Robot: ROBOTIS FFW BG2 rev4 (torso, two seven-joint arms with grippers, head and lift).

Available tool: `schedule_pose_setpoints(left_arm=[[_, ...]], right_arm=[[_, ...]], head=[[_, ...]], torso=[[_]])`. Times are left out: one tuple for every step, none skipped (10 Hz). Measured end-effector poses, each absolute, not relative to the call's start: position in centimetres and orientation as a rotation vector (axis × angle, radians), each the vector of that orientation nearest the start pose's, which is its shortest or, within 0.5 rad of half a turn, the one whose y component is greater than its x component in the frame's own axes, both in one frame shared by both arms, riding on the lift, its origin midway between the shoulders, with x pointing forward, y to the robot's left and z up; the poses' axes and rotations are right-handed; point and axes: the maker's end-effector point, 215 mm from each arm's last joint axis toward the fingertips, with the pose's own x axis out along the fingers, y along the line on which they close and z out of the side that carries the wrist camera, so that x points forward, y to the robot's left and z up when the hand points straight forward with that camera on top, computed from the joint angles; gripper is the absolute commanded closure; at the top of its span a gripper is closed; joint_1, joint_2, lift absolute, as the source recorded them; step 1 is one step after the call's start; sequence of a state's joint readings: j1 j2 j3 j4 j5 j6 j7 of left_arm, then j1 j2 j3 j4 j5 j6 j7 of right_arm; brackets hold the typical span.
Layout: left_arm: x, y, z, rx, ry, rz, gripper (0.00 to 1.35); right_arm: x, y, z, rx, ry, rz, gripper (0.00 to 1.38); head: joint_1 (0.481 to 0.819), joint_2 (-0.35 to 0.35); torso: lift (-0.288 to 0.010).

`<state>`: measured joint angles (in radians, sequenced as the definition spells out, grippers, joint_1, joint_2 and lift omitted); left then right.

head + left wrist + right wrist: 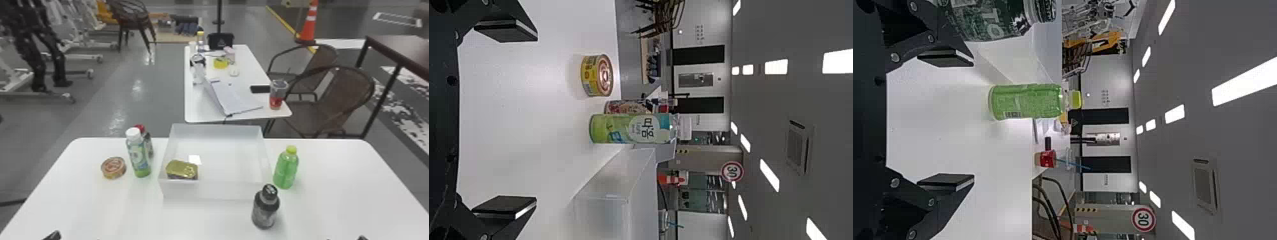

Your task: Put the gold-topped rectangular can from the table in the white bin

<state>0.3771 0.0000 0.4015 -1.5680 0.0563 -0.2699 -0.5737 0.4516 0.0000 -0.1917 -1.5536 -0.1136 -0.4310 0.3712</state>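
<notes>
The white-capped bottle (138, 156) partly hides the red-capped bottle (148, 144); the white bin's (217, 191) near wall obscures the gold-topped rectangular can's (181, 169) foot. The head view's bottom edge crops the left gripper (53, 236) and right gripper (362, 238) (mere slivers).

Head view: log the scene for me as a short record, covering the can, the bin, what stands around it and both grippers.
can: gold-topped can, inside the bin at its near left corner, gold side up
bin: white bin, open-topped
left of bin: round tin; white-capped bottle, upright; red-capped bottle behind it
right of bin: green bottle, upright
near side, toward the right: dark bottle, upright
left gripper: open, empty
right gripper: open, empty
task state: can in bin
</notes>
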Motion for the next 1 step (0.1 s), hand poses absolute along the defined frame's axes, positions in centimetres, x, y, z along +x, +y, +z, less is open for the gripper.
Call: schedule_pose_setpoints(left_arm=[[41.81, 33.78, -45.00, 0.038, 0.115, -0.178, 0.14]], right_arm=[[40.67, -27.15, -44.34, 0.026, 0.023, 0.147, 0.43]], head=[[0.549, 0.000]], torso=[[-0.100]])
